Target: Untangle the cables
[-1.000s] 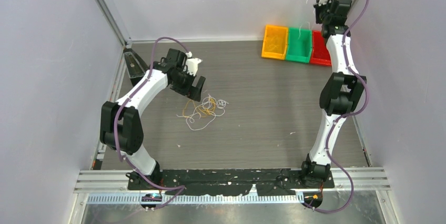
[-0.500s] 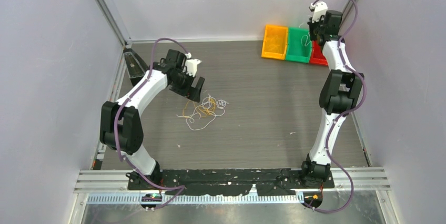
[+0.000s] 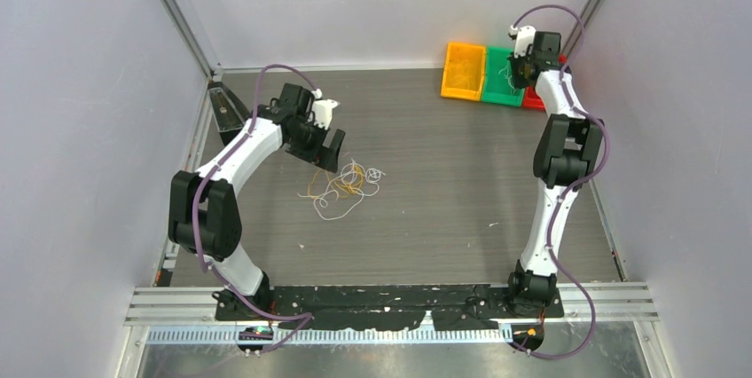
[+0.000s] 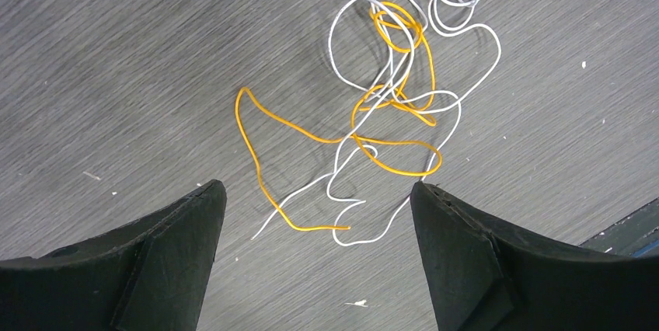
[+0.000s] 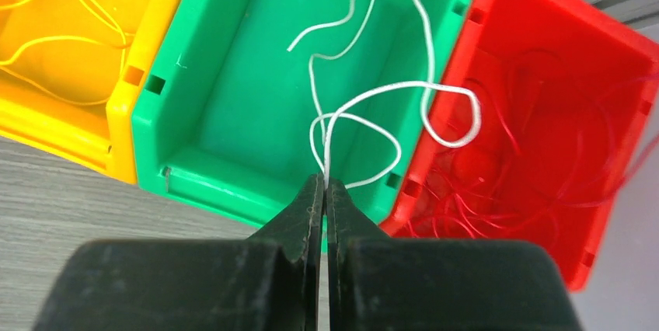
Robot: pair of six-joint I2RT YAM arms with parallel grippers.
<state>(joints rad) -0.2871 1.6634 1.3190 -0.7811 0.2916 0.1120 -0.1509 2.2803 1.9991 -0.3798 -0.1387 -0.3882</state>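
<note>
Pinching a thin white cable [image 5: 420, 84] between its clenched fingers, the right gripper [image 5: 322, 183] hangs over the green bin [image 5: 167, 74] at the far right corner of the table [image 3: 443, 218]; the cable curls away from the fingertips in loose loops over the bin's floor, and one loop reaches across the rim towards the red bin [image 5: 614, 214] just beside it; whether it touches either bin cannot be told. The red bin holds a heap of fine red cables [image 5: 505, 191]; the orange bin [image 5: 151, 43], on the green bin's other side, holds a few yellow-orange cables [image 5: 47, 43].

The left gripper [image 4: 315, 189] is released, its fingers spread wide and holding nothing; it hovers above the tangle of cables [image 4: 388, 98] lying near the middle of the table; that tangle is white and yellow-orange strands crossing one another, with a small white coil at its far edge and one orange strand trailing out to the side nearer the left finger.
</note>
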